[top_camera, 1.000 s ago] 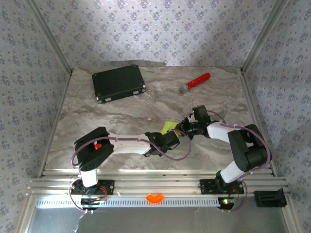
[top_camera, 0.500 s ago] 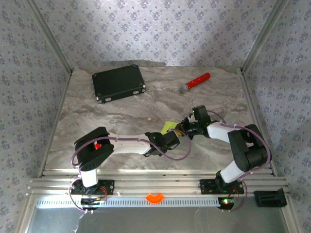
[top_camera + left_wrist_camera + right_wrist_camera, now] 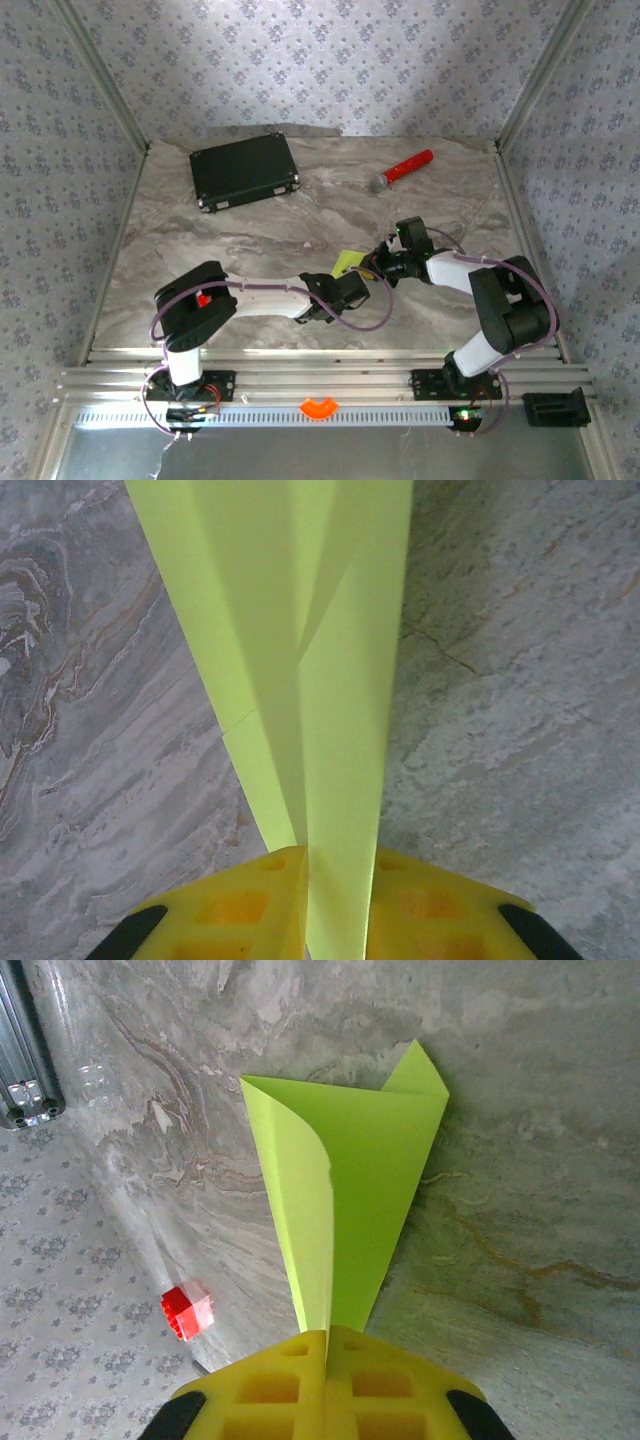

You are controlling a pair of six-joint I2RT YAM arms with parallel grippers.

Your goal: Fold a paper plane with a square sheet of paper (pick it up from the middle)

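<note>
Right pincer pinches the half-folded paper plane [image 3: 300,630], left pincer is still part open around it; both should grip firmly so the crease ahead of them sets straight, untorn.

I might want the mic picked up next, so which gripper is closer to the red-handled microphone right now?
Right. The right gripper is nearer the bases than the microphone and slightly left of it. The left gripper lies farther left and closer to the bases.
</note>
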